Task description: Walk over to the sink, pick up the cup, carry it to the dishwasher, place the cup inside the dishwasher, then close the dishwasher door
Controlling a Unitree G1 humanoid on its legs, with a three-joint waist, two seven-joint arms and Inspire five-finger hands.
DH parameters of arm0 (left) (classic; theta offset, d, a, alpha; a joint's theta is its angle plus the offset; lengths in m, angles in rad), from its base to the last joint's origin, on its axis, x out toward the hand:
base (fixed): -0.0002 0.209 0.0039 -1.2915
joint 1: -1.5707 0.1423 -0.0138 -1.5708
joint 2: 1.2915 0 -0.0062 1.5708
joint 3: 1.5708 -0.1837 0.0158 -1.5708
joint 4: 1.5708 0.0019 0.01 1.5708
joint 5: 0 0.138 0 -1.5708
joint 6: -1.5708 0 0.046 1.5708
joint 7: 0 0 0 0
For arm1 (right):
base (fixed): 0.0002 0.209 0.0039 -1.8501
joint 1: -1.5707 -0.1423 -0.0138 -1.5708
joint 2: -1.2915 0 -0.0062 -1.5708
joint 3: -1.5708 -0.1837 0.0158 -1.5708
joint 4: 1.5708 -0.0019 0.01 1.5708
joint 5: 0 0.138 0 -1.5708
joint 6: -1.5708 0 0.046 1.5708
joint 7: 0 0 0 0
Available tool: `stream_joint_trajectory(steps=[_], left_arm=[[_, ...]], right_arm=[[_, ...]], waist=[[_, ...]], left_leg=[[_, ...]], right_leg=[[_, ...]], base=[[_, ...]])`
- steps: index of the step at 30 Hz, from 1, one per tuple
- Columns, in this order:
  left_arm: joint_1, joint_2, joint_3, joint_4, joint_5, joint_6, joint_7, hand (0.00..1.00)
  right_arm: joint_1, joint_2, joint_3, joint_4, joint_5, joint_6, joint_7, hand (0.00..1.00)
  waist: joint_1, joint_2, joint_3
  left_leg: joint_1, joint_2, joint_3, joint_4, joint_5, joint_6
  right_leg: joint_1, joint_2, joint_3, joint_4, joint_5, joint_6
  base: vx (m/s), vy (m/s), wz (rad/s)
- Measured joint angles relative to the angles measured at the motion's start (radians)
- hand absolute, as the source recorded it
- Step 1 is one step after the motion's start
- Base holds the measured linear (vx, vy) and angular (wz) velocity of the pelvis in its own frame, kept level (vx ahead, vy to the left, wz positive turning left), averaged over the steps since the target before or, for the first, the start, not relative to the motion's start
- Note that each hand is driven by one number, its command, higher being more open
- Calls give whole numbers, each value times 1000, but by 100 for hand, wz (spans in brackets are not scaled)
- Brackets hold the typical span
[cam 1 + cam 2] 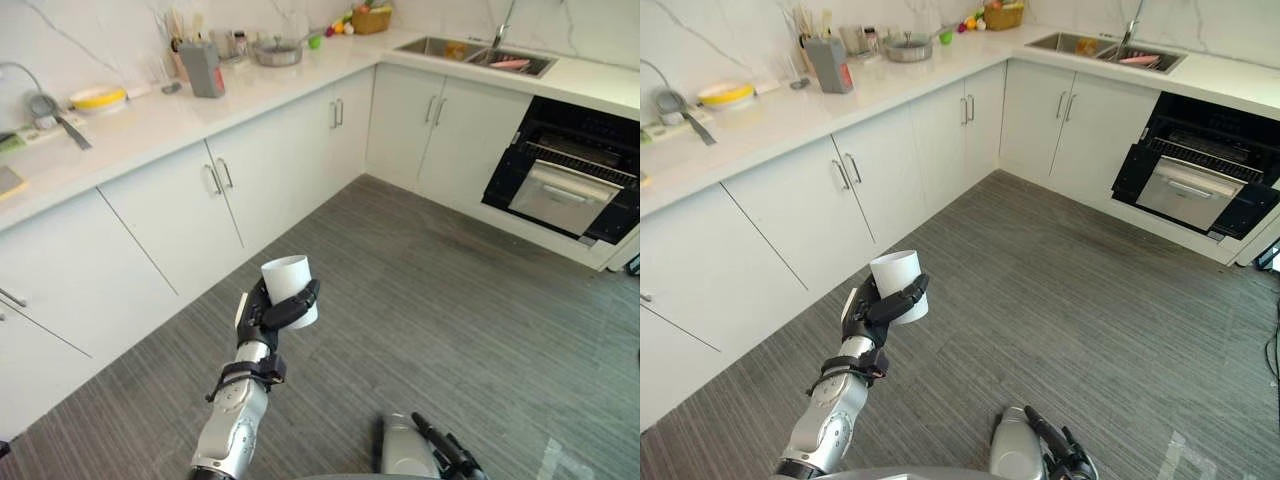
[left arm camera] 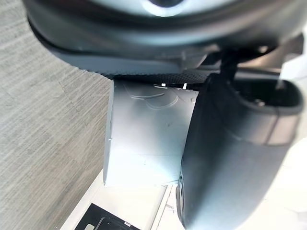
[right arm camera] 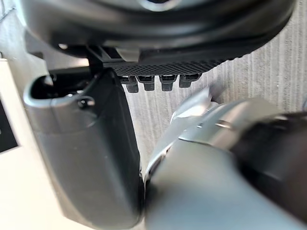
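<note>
My left hand (image 1: 268,315) is shut on a white cup (image 1: 288,280), held upright above the grey floor in front of the cabinets. In the left wrist view the cup (image 2: 144,139) sits against the palm with the thumb (image 2: 230,158) wrapped across it. The sink (image 1: 470,50) is set in the counter at the far right corner, with something pink lying in it. Below and to its right, the dishwasher (image 1: 570,185) stands with its door folded down. My right hand (image 1: 445,450) hangs low at the bottom edge, fingers relaxed and holding nothing.
White base cabinets (image 1: 180,220) run along the left and the back under a pale counter (image 1: 150,120). On the counter are a yellow bowl (image 1: 98,97), a grey container (image 1: 204,68), a pot (image 1: 277,50) and a fruit basket (image 1: 371,18). Grey plank floor (image 1: 440,300) stretches toward the dishwasher.
</note>
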Motion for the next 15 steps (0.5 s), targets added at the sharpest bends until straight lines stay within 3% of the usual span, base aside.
stream_joint_trajectory(steps=[1, 3, 4, 6, 7, 8, 9, 10, 11, 12, 13, 14, 15], left_arm=[[3, -15, -15, -1, 1, 5, -6, 0], [5, -10, -39, -3, 2, 2, -18, 0], [7, -11, -45, -1, 2, 1, -23, 0], [34, -11, -59, -1, 2, -4, -33, 0], [39, -14, -67, -1, 2, -7, -36, 0], [50, -24, -77, -2, 2, -14, -52, 0], [71, -37, -67, -6, 3, -22, -61, 0], [85, -40, -55, -11, 3, -23, -65, 0], [96, -44, -32, -18, 3, -28, -74, 0], [91, -45, -18, -31, 1, -28, -77, 0], [93, -45, -10, -40, 1, -28, -79, 0], [97, -47, 6, -49, 1, -28, -80, 0], [100, -47, 20, -53, 1, -28, -81, 0]], right_arm=[[1, -8, 0, -8, 5, -11, -9, 100], [14, -10, 4, -63, 8, -32, -28, 100], [18, -9, 11, -89, 8, -41, -33, 100], [37, 6, 37, -225, 18, -73, -56, 100], [48, 6, 40, -262, 17, -78, -59, 100], [62, 5, 40, -322, 9, -88, -65, 100], [66, 1, 43, -360, 0, -101, -67, 100], [67, -1, 48, -374, -3, -111, -67, 100], [63, -4, 58, -402, -2, -139, -63, 100], [40, -6, 55, -418, 8, -163, -61, 100], [27, -9, 55, -422, 17, -171, -58, 100], [-1, -20, 58, -431, 36, -183, -51, 100], [-26, -22, 64, -446, 66, -191, -46, 100]], waist=[[1, 26, -5], [8, 62, -22], [9, 64, -23], [2, 64, -23], [1, 68, -21], [4, 83, -17], [12, 95, -15], [22, 94, -16], [39, 87, -11], [47, 90, -8], [53, 82, -3], [69, 68, 6], [86, 65, 8]], left_leg=[[25, 19, -4, -27, -20, -12], [48, 51, -15, -37, -20, -36], [47, 61, -18, -9, -18, -34], [-44, 120, -18, 274, 27, -29], [-72, 145, -20, 357, 60, -54], [-126, 195, -27, 527, 177, -80], [-173, 250, -20, 660, 385, -75], [-196, 272, -17, 712, 531, -63], [-278, 309, -34, 847, 550, -59], [-397, 318, -51, 947, 334, -28], [-442, 311, -48, 938, 272, 2], [-510, 286, -43, 840, 196, -1], [-545, 241, -50, 647, 164, -17]], right_leg=[[-5, 25, -3, 21, 49, -25], [-35, 73, 43, 102, 53, -49], [-42, 80, 43, 134, 29, -83], [-17, 97, 37, 196, -53, -100], [6, 106, 36, 192, -71, -101], [65, 137, 35, 162, -102, -110], [145, 178, 49, 104, -116, -118], [190, 194, 69, 65, -115, -123], [257, 213, 103, 4, -120, -127], [308, 220, 123, -31, -135, -133], [333, 218, 139, -44, -144, -134], [378, 211, 171, -55, -162, -133], [415, 197, 210, -49, -187, -119]], base=[[485, -98, 14], [478, -106, -1], [520, -193, -14], [483, -243, -17], [466, -212, -11], [489, -168, -30], [609, -134, -46], [531, -70, -71], [593, -46, -70], [475, -30, -66], [554, -24, -68], [492, 44, -87], [494, 77, -92]])
